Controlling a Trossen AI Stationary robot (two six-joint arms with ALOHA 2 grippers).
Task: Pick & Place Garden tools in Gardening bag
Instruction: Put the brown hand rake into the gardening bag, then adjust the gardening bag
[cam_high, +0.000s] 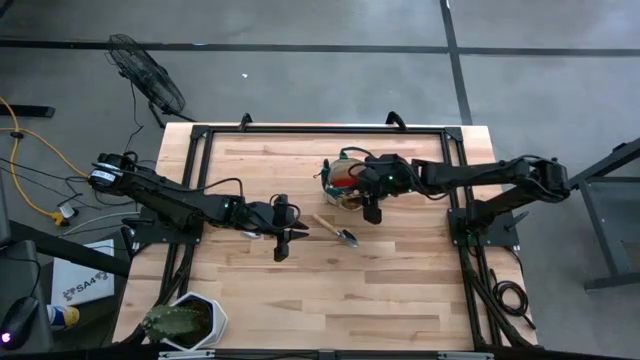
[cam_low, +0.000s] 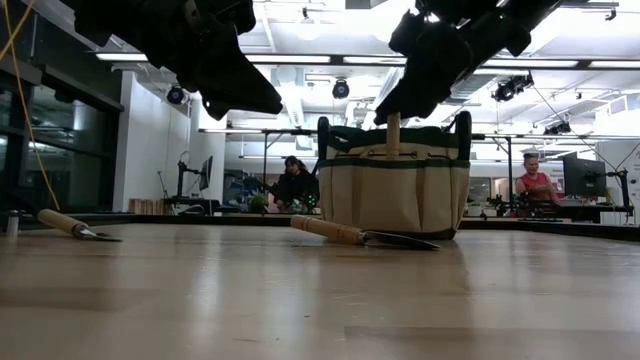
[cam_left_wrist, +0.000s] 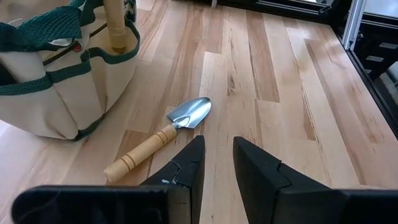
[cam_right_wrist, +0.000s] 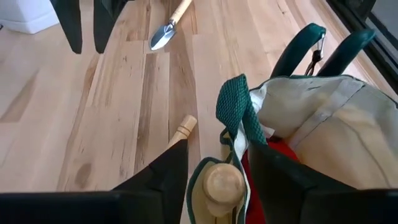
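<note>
The khaki gardening bag (cam_high: 340, 180) with dark green trim stands upright on the table right of centre. It also shows in the low view (cam_low: 393, 195). A wooden tool handle (cam_right_wrist: 217, 183) sticks up out of it, and something red (cam_right_wrist: 273, 155) lies inside. My right gripper (cam_right_wrist: 217, 149) is open just above the bag's rim, with one finger on either side of that handle's end. One wooden-handled trowel (cam_high: 335, 230) lies flat in front of the bag. A second trowel (cam_low: 70, 224) lies near my left arm. My left gripper (cam_left_wrist: 219, 142) hangs open and empty above the table, left of the first trowel (cam_left_wrist: 158, 140).
A plant in a white hexagonal pot (cam_high: 195, 322) stands at the table's near left corner. Bare wood lies between the trowel and the near edge. People sit at desks in the room beyond the table in the low view.
</note>
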